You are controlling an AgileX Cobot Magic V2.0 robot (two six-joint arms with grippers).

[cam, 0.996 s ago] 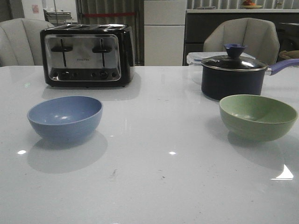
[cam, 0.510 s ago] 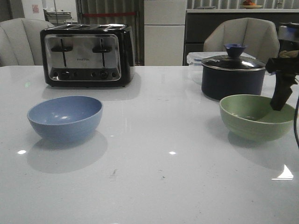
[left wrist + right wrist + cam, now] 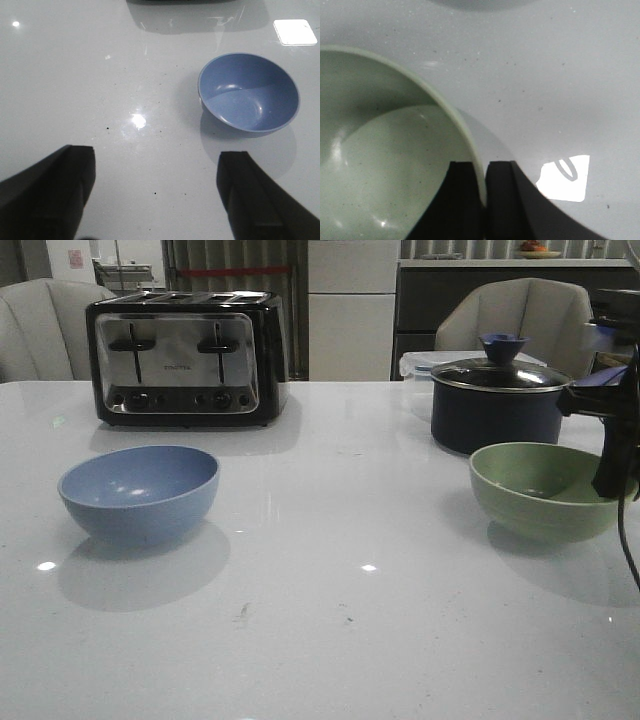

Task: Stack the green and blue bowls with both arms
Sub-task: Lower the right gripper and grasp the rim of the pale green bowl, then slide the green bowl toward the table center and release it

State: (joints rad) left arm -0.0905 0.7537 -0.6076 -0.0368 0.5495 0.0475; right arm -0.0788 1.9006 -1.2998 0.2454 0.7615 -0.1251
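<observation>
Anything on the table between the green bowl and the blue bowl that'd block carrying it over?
Nothing visible. The table between the green bowl and the blue bowl is bare. The toaster and saucepan stand farther back, off that line.

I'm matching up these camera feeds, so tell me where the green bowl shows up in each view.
Front view: green bowl at the right, on the table in front of the saucepan.
Left wrist view: not in it; only the blue bowl shows.
Right wrist view: fills the left side.
Shared landmark: the right pincer astride the bowl's rim, also at the right edge of the front view.
</observation>
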